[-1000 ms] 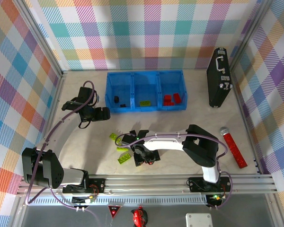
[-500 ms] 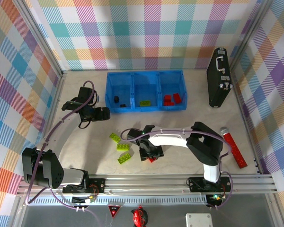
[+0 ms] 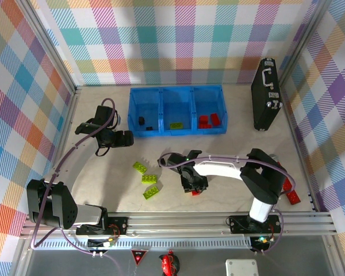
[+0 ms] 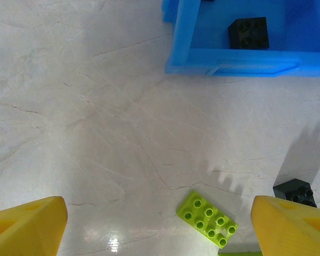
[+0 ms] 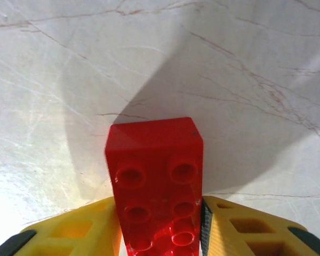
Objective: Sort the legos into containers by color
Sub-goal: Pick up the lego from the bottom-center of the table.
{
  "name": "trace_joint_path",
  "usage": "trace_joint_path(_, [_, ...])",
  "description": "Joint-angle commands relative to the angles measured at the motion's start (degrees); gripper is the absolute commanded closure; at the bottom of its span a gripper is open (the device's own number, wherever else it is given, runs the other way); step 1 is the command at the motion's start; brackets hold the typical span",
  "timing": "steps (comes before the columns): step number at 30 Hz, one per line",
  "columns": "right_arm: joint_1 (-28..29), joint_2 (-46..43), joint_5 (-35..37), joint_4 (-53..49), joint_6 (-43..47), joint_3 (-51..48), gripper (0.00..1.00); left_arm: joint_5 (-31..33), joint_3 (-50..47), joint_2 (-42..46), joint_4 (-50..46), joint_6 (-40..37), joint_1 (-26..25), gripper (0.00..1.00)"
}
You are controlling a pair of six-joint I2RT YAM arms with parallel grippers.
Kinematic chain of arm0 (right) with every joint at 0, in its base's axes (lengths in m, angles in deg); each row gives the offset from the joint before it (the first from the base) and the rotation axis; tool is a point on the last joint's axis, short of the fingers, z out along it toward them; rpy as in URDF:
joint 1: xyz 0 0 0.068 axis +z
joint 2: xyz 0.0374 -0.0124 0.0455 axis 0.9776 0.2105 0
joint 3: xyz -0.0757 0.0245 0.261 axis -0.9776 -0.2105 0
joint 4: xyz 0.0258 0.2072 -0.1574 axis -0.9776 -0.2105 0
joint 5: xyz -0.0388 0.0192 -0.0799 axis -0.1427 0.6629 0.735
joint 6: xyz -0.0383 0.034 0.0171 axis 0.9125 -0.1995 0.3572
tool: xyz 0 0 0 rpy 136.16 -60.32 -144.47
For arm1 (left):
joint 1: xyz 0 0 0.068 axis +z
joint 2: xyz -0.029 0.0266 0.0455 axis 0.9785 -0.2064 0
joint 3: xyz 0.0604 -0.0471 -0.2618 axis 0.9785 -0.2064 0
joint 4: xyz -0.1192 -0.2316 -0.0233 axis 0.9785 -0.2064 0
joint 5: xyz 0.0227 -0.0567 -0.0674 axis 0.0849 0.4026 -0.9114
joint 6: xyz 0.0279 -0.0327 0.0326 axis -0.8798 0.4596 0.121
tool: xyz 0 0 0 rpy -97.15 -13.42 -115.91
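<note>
Jaws of the right gripper [image 5: 159,213] were clamped on one end of a red lego [image 5: 154,170], low at the table [image 5: 245,64] and in front of the containers [image 3: 178,134]. We judged that this short bite could let the brick pivot or drop on the lift. The right arm [image 3: 224,168] reached leftward, bent low, while the left gripper [image 3: 125,138] hung spread wide beside the containers' left end.

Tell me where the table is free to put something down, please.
Free: the table between the blue tray, the briefcase and the right arm. Crowded: near centre, where three green bricks lie left of the right gripper, shut on a red brick.
</note>
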Motion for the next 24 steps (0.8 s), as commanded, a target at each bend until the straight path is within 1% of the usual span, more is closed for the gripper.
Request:
trace_joint_path(1, [-1.0,-2.3,0.2,-0.4,-0.3,-1.0,0.60,0.6,0.5,-0.5,-1.1,-1.0,1.3,0.11])
trace_joint_path(3, [-1.6,-3.2,0.1,-0.4,0.1,-1.6,0.63,0.4,0.7,-0.5,-1.1,-1.1,1.6,0.11])
trace_joint_path(7, [-3.0,-5.6,0.1,-0.5,0.6,-3.2,0.65,-0.2,0.8,-0.7,-1.0,-1.2,2.2,0.12])
trace_joint_path(11, [-4.9,-8.2,0.4,-0.9,1.7,-4.4,0.65,-0.5,0.8,-0.8,-0.9,-1.2,2.5,0.12])
trace_joint_path(14, [-7.1,-10.1,1.0,-1.7,3.4,-5.0,0.65,-2.1,0.8,-0.7,-0.5,-1.1,2.8,0.14])
trace_joint_path(16, [-9.1,-11.4,1.4,-2.2,5.0,-5.3,0.65,-2.8,0.8,-0.7,-0.3,-1.1,2.9,0.17])
trace_joint_path(24, [-18.6,-15.8,2.8,-4.5,13.5,-3.7,0.65,-3.0,1.2,-0.6,-0.8,-2.5,3.1,0.18])
